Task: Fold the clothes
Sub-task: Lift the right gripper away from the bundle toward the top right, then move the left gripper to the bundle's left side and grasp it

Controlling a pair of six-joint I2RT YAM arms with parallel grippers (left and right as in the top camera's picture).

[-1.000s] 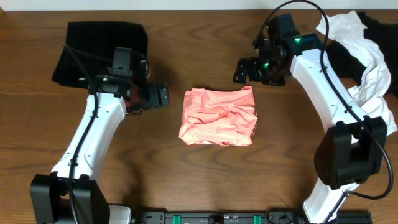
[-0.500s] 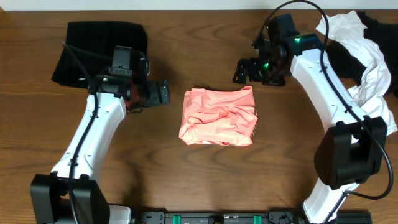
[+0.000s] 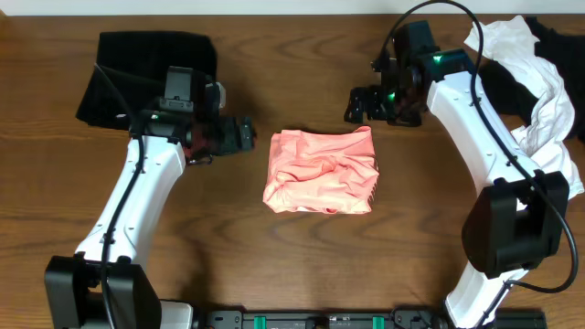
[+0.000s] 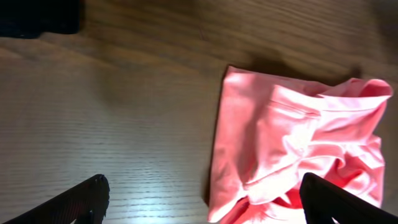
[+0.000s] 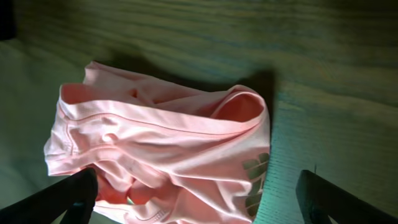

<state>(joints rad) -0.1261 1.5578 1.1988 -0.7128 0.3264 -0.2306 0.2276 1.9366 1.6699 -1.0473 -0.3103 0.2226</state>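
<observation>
Garments lie directly on a dark wood-grain table (image 3: 302, 265).

Pink shirt (image 3: 321, 170) sits at the centre, bunched into a rough square. Its top and left edges run fairly straight. The surface is rumpled into soft ridges and folds, and the knit is thin and smooth. The right wrist view shows a hemmed edge running across the shirt (image 5: 168, 155) and a grey print (image 5: 255, 171) near one corner. The left wrist view shows the shirt's (image 4: 298, 149) straight side edge and a puckered seam.

Black rectangle (image 3: 146, 73) lies flat and neat at the far left rear, partly hidden by the left arm. White cloth (image 3: 539, 100) is heaped loose and crumpled at the right edge, touching black cloth (image 3: 558, 41) beside it.

Left gripper (image 3: 239, 135) stands just left of the shirt's upper left corner, jaws spread wide with nothing between them. Right gripper (image 3: 358, 102) stands just behind the shirt's upper right corner, jaws likewise wide and empty. As far as can be seen from overhead, neither touches the cloth.
</observation>
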